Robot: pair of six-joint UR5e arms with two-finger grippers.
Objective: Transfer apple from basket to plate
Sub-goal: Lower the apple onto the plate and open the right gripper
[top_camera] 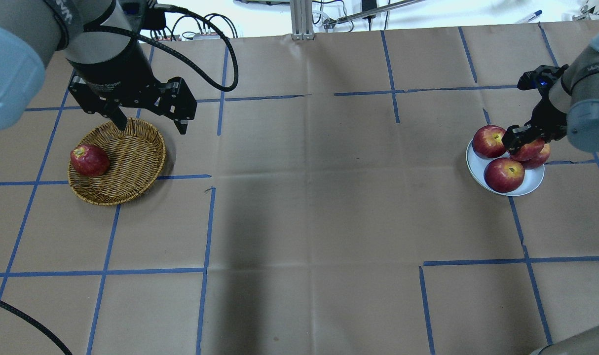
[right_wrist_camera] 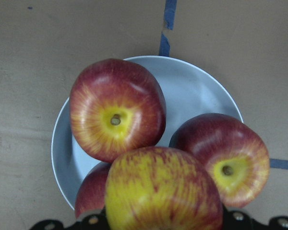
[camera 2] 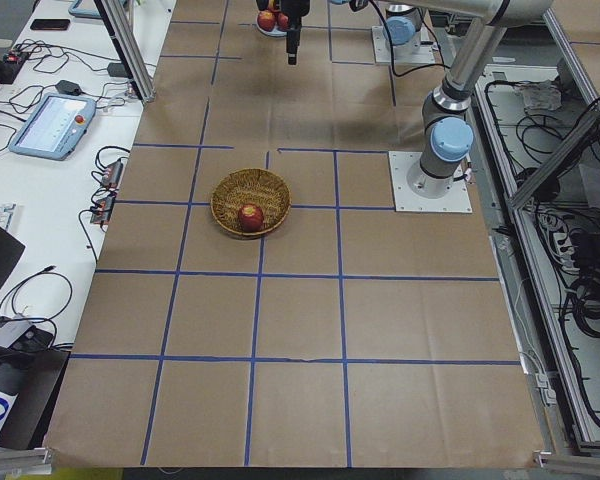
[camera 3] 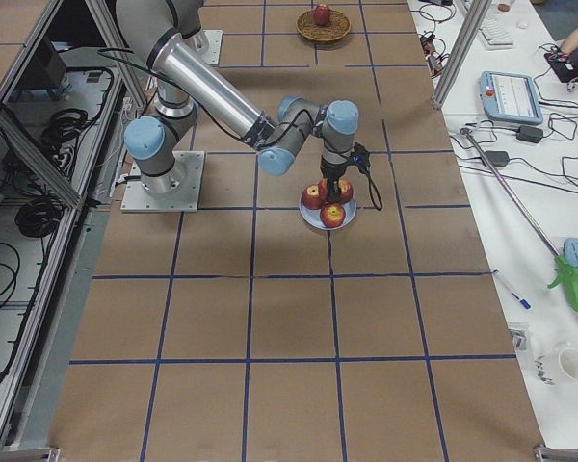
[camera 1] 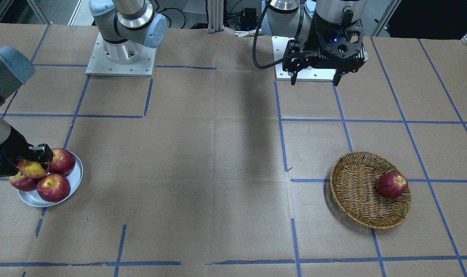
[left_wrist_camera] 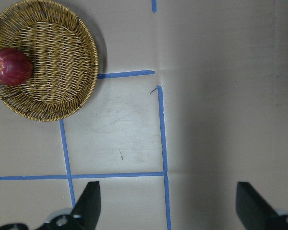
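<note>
Apple (right_wrist_camera: 163, 191): in right claw (top_camera: 521, 143), over plate (right_wrist_camera: 192, 81) holding three others (right_wrist_camera: 116, 108); release under way. Left claw (top_camera: 152, 127): spread apart, idle near basket (top_camera: 131, 148).

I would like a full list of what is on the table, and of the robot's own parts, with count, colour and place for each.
apple: one, light red with yellow streaks, being let go over the plate
darker apples: three, deep red, on the plate
basket apple: one, deep red, inside the basket near its rim
basket: one, brown-tan wicker, on the robot's left side of the table
plate: one, silvery-grey, on the robot's right side
table: one, covered in brown paper
tape lines: several, blue, a grid on the paper
left gripper: one, black, jaws open, empty, raised near the basket
right gripper: one, black, jaws opening around the apple
</note>
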